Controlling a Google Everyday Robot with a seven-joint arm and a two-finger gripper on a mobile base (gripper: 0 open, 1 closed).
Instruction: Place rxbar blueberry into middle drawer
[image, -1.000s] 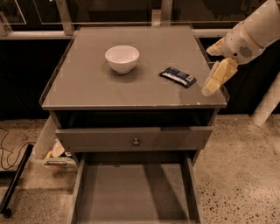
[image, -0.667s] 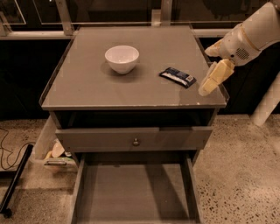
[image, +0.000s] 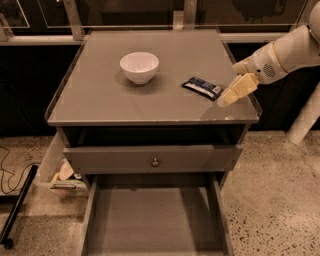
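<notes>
rxbar blueberry (image: 202, 88), dark blue, beside gripper (image: 225, 100)

Tool (image: 230, 95) beside rxbar blueberry (image: 202, 88), bowl (image: 139, 66) apart

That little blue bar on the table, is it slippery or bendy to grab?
The rxbar blueberry lies flat and thin on the smooth tabletop, so it will probably slide when nudged rather than roll. Its film-like wrapper may be slippery. Far flatter than the bowl, it is likely light. The gripper hovers beside it.

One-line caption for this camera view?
Robot's beige hand beside the dark blue wrapped snack bar on the grey cabinet top, white bowl nearby; wide shallow grey drawer open below.
</notes>
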